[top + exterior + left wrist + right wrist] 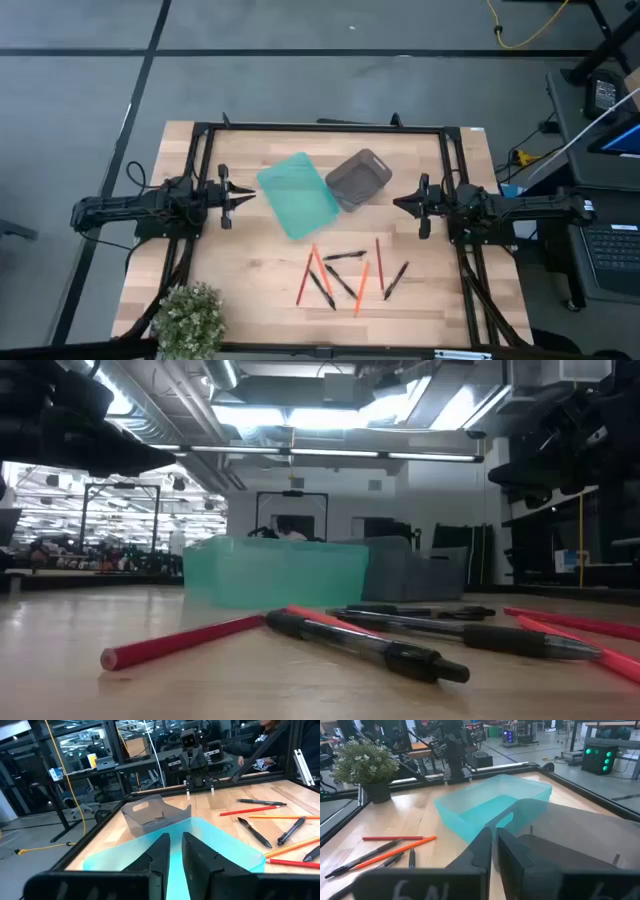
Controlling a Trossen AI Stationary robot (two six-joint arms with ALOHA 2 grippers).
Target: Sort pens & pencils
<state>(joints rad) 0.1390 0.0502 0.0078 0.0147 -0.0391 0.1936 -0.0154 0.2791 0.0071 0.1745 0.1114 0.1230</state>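
Observation:
Several black pens (344, 256) and orange-red pencils (361, 287) lie loosely mixed, flat on the wooden table near its front middle. The low view shows them close up, a pencil (180, 642) and a pen (370, 645). Behind them stand a teal bin (298, 195) and a grey bin (358, 178). My left gripper (248, 193) hovers level at the teal bin's left, slightly open and with nothing in it (175, 840). My right gripper (398, 203) hovers level at the grey bin's right, shut on nothing (493, 832).
A potted plant (190, 318) stands at the table's near left corner. A black frame rail (320, 128) runs along the far edge and down both sides. Bare wood lies between the bins and the pens, and at the near right.

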